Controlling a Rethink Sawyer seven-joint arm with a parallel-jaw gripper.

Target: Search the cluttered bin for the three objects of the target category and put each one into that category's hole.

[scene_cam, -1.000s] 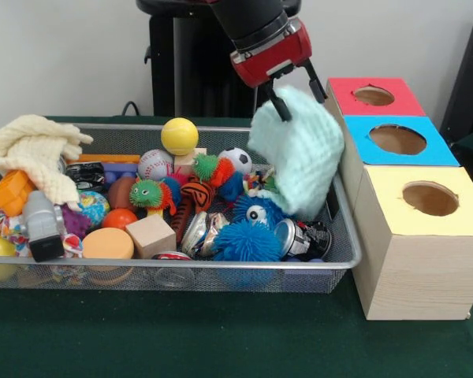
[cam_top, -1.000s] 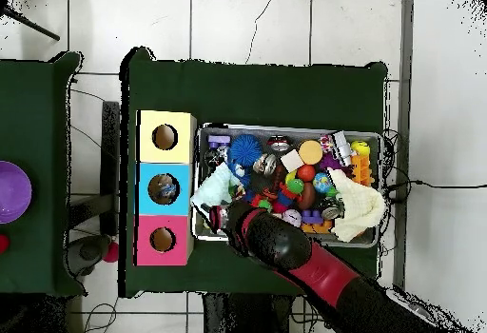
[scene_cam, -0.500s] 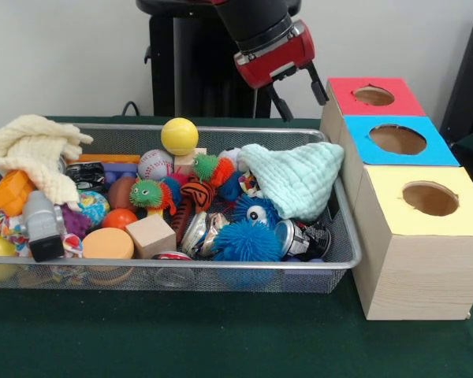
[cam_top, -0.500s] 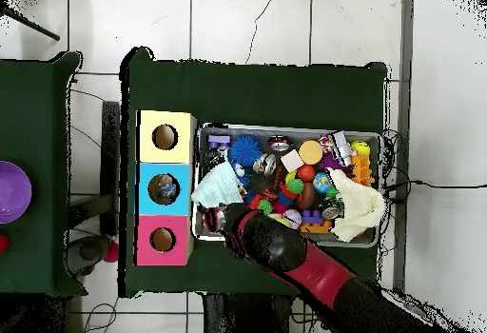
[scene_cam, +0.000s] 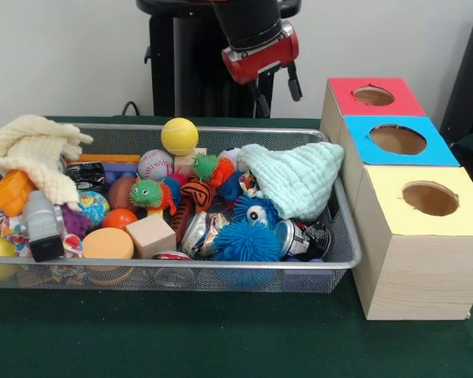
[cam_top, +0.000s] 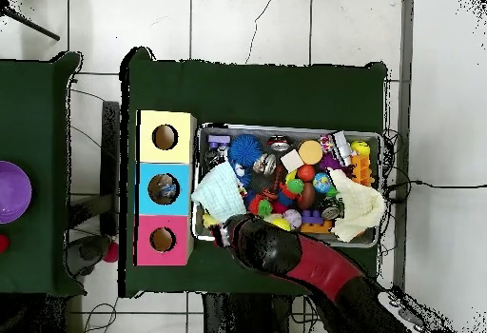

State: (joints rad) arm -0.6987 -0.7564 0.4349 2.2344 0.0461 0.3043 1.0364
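The wire mesh bin (scene_cam: 181, 264) stands on the green table, full of toys; it also shows in the overhead view (cam_top: 285, 127). My gripper (scene_cam: 277, 93) hangs open and empty above the bin's far rim, to the upper left of a pale blue knitted cloth (scene_cam: 296, 177). The cloth lies draped over the toys at the bin's right end, and in the overhead view (cam_top: 217, 194) at the bin's left end. I cannot make out any see-through film bags; the clutter and the cloth may hide them. In the overhead view my arm (cam_top: 276, 251) covers the gripper.
Three wooden boxes with holes stand beside the bin: red top (scene_cam: 374, 96), blue top (scene_cam: 398, 140), yellow top (scene_cam: 430, 198). The bin holds a blue spiky ball (scene_cam: 247, 241), a yellow ball (scene_cam: 179, 135), a wooden cube (scene_cam: 150, 235) and a cream cloth (scene_cam: 33, 150).
The gripper let go of the pale blue cloth, which dropped onto the toys in the bin. The gripper then moved left in the front view, open and empty.
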